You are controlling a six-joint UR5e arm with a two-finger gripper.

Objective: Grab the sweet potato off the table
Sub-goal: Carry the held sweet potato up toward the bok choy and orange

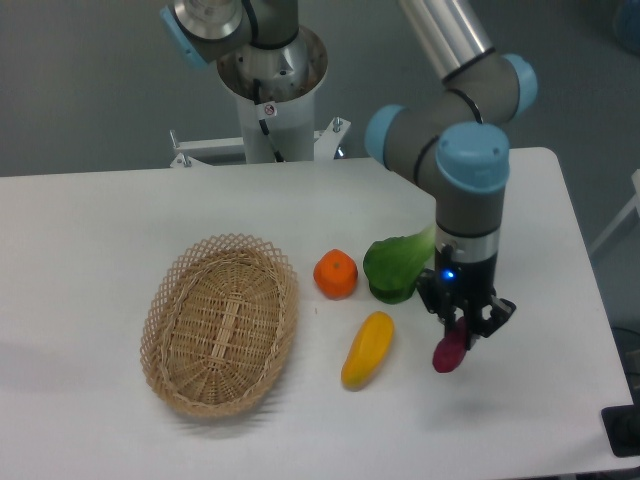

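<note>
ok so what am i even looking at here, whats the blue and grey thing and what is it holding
It is a robot arm, filmed by one fixed camera looking down at a white table. At its tip is a two-finger gripper, shut on a small purple sweet potato, which hangs below the fingers. On the table lie an empty wicker basket, a round orange fruit, a green vegetable and a long yellow vegetable.
</note>
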